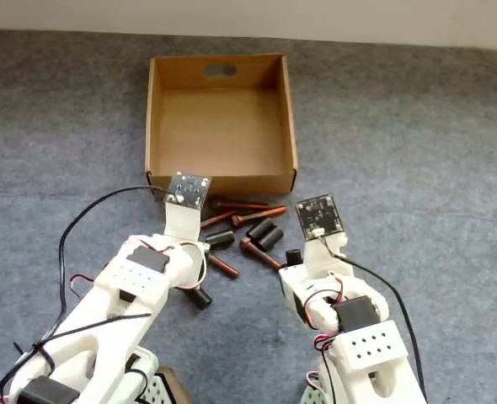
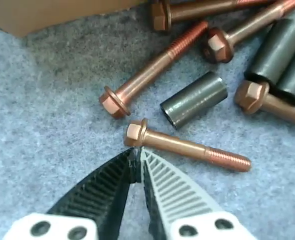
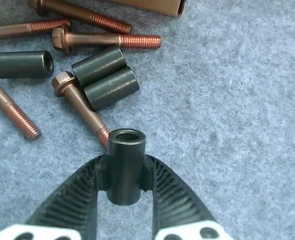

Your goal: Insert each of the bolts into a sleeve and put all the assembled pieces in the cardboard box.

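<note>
The open cardboard box (image 1: 221,118) stands at the back on the grey carpet. Several copper bolts (image 1: 250,219) and dark sleeves (image 1: 267,234) lie loose just in front of it. My left gripper (image 2: 137,154) is shut with nothing in it, its tips right at the head of one bolt (image 2: 186,146). Past that bolt lie a loose sleeve (image 2: 195,99) and another bolt (image 2: 152,70). My right gripper (image 3: 125,164) is shut on a black sleeve (image 3: 125,147), bore end up, held just short of a bolt (image 3: 80,102) and two side-by-side sleeves (image 3: 105,76).
One more sleeve (image 1: 200,297) lies apart beside the left arm's body. The box's front wall (image 1: 223,182) stands close behind the pile. Bare carpet (image 1: 417,168) stretches to the right of the box and the parts.
</note>
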Robot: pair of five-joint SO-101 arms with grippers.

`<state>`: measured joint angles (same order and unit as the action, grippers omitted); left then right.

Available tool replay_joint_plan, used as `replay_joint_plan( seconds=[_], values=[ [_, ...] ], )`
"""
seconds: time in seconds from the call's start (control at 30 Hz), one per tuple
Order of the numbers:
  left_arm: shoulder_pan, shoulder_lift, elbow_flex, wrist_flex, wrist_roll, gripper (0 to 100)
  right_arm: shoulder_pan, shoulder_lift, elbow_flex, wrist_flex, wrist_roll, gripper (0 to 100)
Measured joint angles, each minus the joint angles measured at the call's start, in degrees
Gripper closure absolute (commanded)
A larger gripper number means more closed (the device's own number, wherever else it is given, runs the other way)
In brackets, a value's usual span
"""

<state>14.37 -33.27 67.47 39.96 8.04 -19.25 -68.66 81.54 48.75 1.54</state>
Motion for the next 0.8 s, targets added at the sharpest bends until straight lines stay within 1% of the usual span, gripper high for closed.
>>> replay_joint_plan(
  seconds=[0.1, 0.13, 0.37, 0.43, 0.6, 0.8],
  values=[
    [-0.3, 0.0, -4.0, 5.5, 0.1, 79, 0.0, 0.0, 0.0, 0.0, 0.0, 99.2],
    [-0.3, 0.0, -4.3, 6.4, 0.1, 77, 0.0, 0.0, 0.0, 0.0, 0.0, 99.2],
    [-0.2, 0.3, -4.4, 7.0, 0.0, 80, 0.0, 0.0, 0.0, 0.0, 0.0, 99.2],
    [-0.1, 0.3, -4.4, 5.9, 0.4, 80, 0.0, 0.0, 0.0, 0.0, 0.0, 99.2],
    [-0.2, 0.4, -4.4, 5.5, 7.2, 80, 0.0, 0.0, 0.0, 0.0, 0.0, 99.2],
    [-0.1, 0.4, -3.4, 5.1, 9.1, 80, 0.0, 0.0, 0.0, 0.0, 0.0, 99.2]
  ],
)
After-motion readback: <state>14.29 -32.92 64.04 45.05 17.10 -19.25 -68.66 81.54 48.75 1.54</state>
